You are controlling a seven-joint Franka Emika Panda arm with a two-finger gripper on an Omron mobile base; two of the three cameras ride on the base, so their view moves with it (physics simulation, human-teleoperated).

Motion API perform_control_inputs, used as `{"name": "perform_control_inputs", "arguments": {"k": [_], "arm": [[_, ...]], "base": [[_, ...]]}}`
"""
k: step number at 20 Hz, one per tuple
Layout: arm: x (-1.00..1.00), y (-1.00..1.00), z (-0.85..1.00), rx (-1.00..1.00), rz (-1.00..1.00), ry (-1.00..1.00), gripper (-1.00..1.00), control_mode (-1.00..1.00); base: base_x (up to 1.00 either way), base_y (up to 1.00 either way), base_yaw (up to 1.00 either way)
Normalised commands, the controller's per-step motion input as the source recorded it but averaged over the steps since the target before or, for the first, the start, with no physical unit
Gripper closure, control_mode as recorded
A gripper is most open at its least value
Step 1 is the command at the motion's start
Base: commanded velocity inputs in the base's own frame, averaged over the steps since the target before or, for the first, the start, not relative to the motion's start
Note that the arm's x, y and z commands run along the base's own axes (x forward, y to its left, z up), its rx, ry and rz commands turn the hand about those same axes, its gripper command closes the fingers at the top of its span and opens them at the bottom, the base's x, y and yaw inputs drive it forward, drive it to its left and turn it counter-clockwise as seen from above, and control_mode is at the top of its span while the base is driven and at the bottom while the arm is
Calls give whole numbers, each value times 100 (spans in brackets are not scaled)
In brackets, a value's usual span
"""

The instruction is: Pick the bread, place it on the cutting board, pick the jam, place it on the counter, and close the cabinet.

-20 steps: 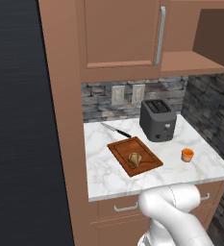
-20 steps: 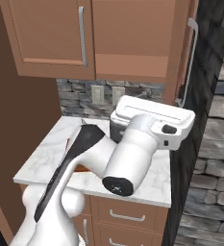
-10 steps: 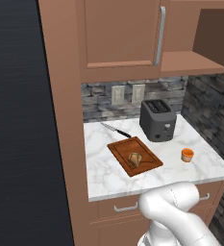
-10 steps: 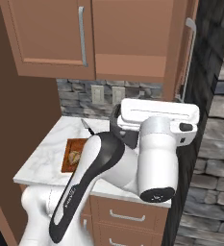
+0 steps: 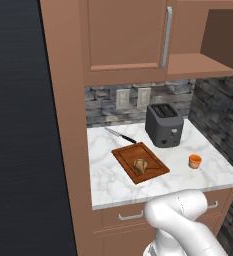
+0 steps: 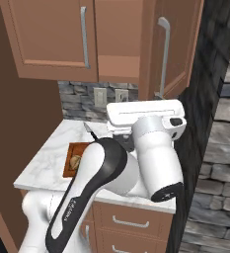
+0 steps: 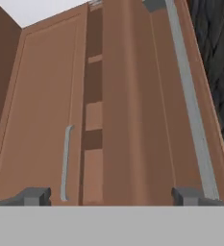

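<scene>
Above the desk, the cabinet (image 5: pixel 125 37) is hanging as the largest thing in the scene, its left door lying shut with a long vertical bar handle, while its right door (image 6: pixel 168 47) is standing swung out toward the robot, leaving a bare shelf showing inside. In the hand view that open door is standing edge-on just ahead of the end effector (image 7: pixel 111 196), with its grey handle (image 7: pixel 192 108) running up the right side and the shut door lying to the left. The two dark fingertips (image 7: pixel 34 196) are sitting wide apart at the bottom of that view, spread fully and gripping nothing. Below, the white marble desk (image 5: pixel 208 172) is sitting atop brown drawers, backed by a grey stone wall with two outlets. A dark toaster (image 5: pixel 164 125) is standing at the back of the desk, right of centre. The cutting board (image 5: pixel 128 157) is lying turned at an angle in the middle of the desk, in front of and left of the toaster. A knife (image 5: pixel 120 135) is resting just behind the board's far corner. The bread (image 5: pixel 140 165) is sitting on the board, near its middle. The jam (image 5: pixel 195 161) is standing upright on the marble to the right of the board, well apart from it and in front of the toaster.
</scene>
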Motion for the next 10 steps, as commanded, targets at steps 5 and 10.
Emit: {"name": "perform_control_inputs", "arguments": {"k": [5, 10], "arm": [[48, 77, -1, -3, 7, 0, -100, -100], [47, 51, 4, -1, 0, -1, -100, -100]], "base": [[0, 0, 0], [0, 0, 0]]}}
